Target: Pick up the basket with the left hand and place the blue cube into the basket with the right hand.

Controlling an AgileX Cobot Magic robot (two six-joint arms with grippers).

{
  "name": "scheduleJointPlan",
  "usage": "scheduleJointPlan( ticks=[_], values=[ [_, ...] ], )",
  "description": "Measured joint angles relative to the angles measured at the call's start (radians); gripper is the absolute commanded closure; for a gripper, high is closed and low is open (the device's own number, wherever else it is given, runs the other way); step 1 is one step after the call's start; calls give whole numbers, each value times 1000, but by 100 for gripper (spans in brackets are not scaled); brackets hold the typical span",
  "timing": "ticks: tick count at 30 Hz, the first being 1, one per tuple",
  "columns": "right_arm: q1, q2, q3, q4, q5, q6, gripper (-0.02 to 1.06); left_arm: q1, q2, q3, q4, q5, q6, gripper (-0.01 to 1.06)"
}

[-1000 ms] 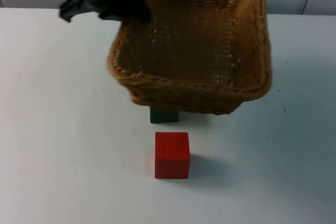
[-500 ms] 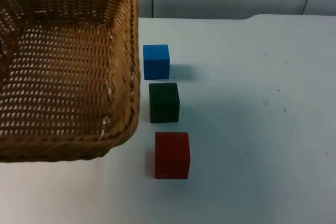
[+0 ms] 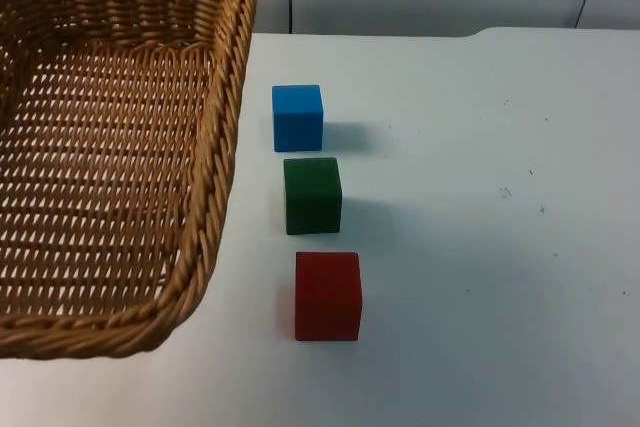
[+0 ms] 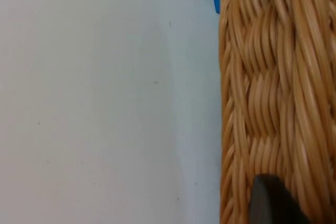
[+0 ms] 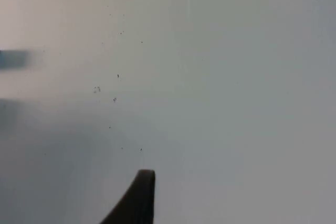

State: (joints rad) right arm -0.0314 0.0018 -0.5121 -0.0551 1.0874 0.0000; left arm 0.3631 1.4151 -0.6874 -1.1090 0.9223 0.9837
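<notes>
The basket (image 3: pixel 110 147) has been swung off the cubes and carried nearer the camera, held up by the left gripper (image 4: pixel 273 203), a fingertip (image 4: pixel 270 200) pressed on its rim; how wide the fingers stand cannot be told. The blue cube (image 3: pixel 297 117), just beyond the rim, is thereby uncovered, farthest behind the red cube (image 3: pixel 327 295) and green cube (image 3: pixel 312 194). The right gripper (image 5: pixel 137 198) waits over bare table (image 5: pixel 236 77), its opening cut off.

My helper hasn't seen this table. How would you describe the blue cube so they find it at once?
Start at the big wicker basket. Just beside it, three cubes line up on the white table. The blue cube is nearest the partition wall, behind the green cube and red cube.
</notes>
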Motion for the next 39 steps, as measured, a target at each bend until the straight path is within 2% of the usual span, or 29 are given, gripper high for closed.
scheduleJointPlan(
  ticks=[9, 16, 26, 32, 36, 39],
  values=[
    [0, 0, 0, 0, 0, 0, 0, 2, 0, 0, 39, -25, -11, 105],
    [0, 0, 0, 0, 0, 0, 0, 76, 0, 0, 39, -17, -11, 105],
    [0, 0, 0, 0, 0, 0, 0, 79, 0, 0, 32, -9, -7, 105],
    [0, 3, -7, 2, 2, -44, 0, 79, 0, 0, -9, -9, 8, 105],
    [0, 88, -54, 20, -2, -81, 0, 79, 0, 0, -20, -9, 11, 105],
    [0, 230, -116, 48, -58, -104, 0, 79, 0, 0, -22, -7, 11, 105]
  ],
)
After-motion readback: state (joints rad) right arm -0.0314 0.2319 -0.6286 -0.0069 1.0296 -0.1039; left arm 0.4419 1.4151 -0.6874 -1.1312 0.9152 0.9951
